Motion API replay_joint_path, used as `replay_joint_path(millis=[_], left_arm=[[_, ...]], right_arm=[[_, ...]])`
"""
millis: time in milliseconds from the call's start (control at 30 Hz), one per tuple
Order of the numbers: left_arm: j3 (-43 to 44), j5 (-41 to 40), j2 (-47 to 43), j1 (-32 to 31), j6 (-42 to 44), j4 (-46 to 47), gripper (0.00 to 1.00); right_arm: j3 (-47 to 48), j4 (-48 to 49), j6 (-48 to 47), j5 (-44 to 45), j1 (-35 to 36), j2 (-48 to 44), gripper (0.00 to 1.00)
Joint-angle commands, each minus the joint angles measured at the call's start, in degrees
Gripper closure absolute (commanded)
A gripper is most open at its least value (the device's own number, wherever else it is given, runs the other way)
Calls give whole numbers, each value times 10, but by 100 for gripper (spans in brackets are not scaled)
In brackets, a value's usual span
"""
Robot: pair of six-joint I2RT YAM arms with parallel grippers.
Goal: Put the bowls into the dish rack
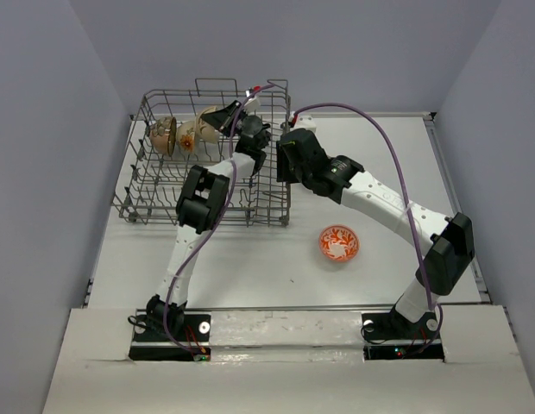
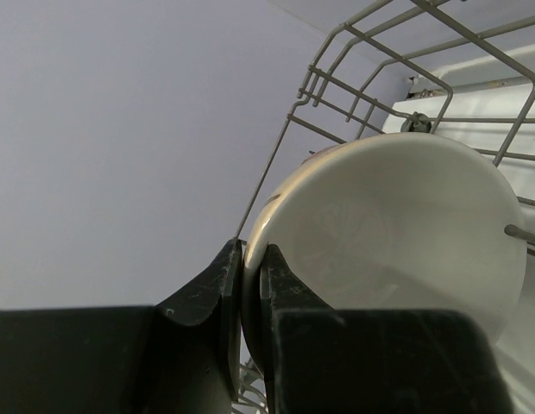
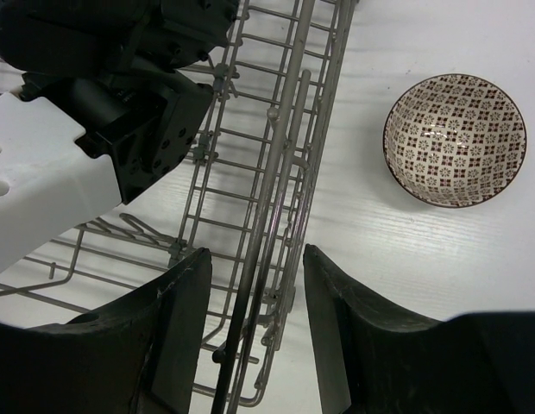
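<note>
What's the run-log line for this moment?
left gripper: shut on pale round ceramic bowl, inside grey wire dish rack | right gripper: open, astride rack wall | orange-red patterned bowl: on table

Overhead camera looks down; close wrist cameras share the dish rack (image 1: 155, 190), left seemingly tilted upward.

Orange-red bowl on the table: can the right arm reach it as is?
Probably yes. The orange-red bowl sits on the table beside the right arm, nothing over it. The right gripper is open and empty, though its jaws flank the dish rack's side wires, so it would back out first.
</note>
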Motion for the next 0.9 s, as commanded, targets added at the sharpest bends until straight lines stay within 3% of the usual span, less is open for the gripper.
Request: replay_joint_path(millis=[0,200,600,667,700,733,867], left_arm=[[-5,-16,10,-9,8,42,86],[-9,-19,28,-16,12,51,73],[-15,-26,50,-21,51,114,55],[-17,-26,46,-21,50,116,45],[-19,-25,44,-21,49,116,45],[-20,-26,40,-21,48,116,37],[-28,-30,25,-22,37,110,20]], right_arm=[[0,24,-7,1,2,-29,47],[0,24,-7,1,2,-30,47],[-1,23,-8,2,2,-31,47],[-1,23,-7,2,2,-32,47],[-1,23,-8,2,2,-32,47],[-1,23,-7,2,2,-32,47],[-1,22,-8,4,2,-34,47]])
